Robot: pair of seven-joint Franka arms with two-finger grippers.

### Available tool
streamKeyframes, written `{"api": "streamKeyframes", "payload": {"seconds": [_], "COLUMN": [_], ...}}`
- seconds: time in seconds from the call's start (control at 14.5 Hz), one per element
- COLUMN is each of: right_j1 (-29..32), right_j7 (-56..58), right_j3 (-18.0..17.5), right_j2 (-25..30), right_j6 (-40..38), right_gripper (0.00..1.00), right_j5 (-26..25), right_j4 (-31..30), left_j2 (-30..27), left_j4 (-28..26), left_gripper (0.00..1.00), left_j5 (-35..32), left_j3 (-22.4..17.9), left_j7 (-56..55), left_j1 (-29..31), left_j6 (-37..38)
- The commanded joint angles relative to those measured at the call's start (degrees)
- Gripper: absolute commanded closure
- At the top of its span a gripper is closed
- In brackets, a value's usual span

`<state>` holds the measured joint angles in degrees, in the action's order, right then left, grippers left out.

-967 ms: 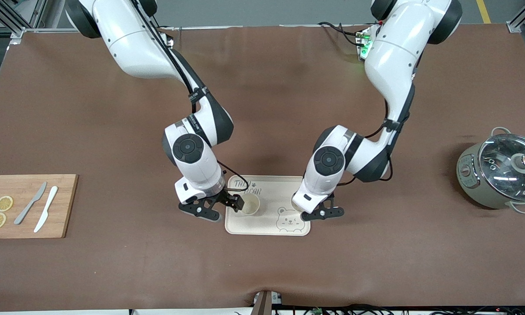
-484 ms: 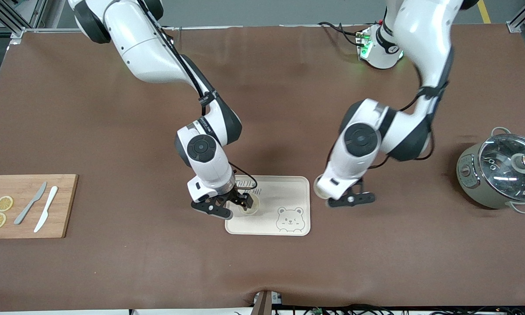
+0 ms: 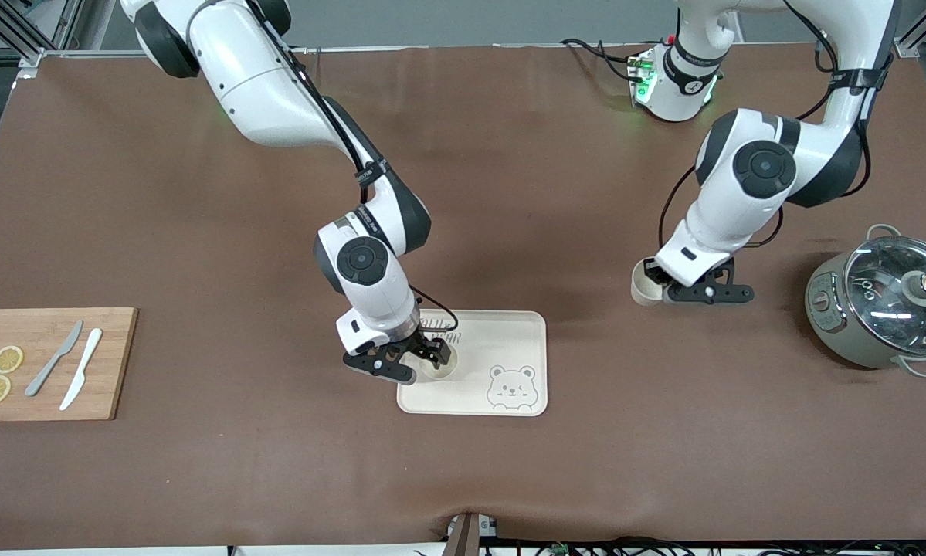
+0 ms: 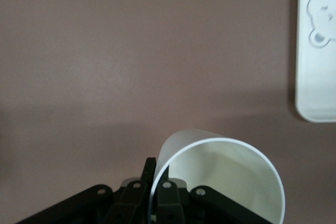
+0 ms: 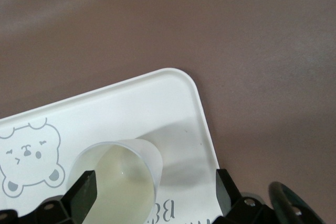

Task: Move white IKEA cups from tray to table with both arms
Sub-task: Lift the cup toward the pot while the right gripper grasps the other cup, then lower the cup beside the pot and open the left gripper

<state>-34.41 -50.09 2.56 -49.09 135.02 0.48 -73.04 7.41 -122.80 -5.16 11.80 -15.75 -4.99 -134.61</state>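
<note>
Already the left gripper (image 3: 658, 289) has carried one cup (image 3: 644, 283) off the tray (image 3: 509, 340); a second ago it stood at the tray's edge, and now it hangs over bare counter (image 3: 200, 463) between the tray and the pot (image 3: 883, 309), jaws pinched shut on the cup's wall. That cup is tilted in the grip, and I judge it only needs lowering and releasing. The right gripper (image 3: 416, 363) has edged in over the tray's corner toward the right arm's end, its jaws spread wide, one over the second cup's mouth and the other outside the cup, which stands on the tray; whether either jaw touches it I cannot tell. Room is generous: the pot sits well apart from the carried cup, and the cutting board (image 3: 49, 363) lies far from the tray.
</note>
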Motion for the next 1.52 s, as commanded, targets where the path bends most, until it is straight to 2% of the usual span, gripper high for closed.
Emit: {"api": "streamKeyframes", "payload": {"seconds": [0.0,0.35,0.76,1.04,1.31,1.45], "right_j1": [-0.75,-1.63,-1.54,-1.54,-1.28,-1.01], "right_j7": [-1.24,-1.23,-1.06,-1.15,-0.97,-0.88], "right_j3": [0.25,0.25,0.25,0.25,0.25,0.16], "right_j2": [-1.54,-1.63,-3.29,-3.3,-3.3,-3.3], "right_j6": [-0.29,-0.46,-0.11,-0.11,-0.11,-0.11], "right_gripper": [0.0,0.0,0.0,0.0,0.0,0.14], "right_j5": [-0.74,-0.74,-0.83,-0.83,-0.83,-0.83], "right_j4": [1.33,-0.16,-0.61,-0.52,-0.17,0.01], "left_j2": [-5.47,-4.87,-1.97,0.58,5.06,6.03], "left_j4": [-11.12,-16.06,-16.33,-16.24,-16.24,-16.24], "left_gripper": [1.0,1.0,1.0,1.0,1.0,1.0], "left_j5": [3.48,6.39,15.35,16.5,16.5,16.5], "left_j3": [0.94,0.94,0.85,0.77,0.77,0.77], "left_j7": [6.67,13.18,23.02,27.43,29.8,29.9], "left_j1": [3.4,5.69,7.71,9.04,10.35,10.35], "left_j6": [-8.72,-14.8,-14.98,-16.65,-22.18,-23.42]}}
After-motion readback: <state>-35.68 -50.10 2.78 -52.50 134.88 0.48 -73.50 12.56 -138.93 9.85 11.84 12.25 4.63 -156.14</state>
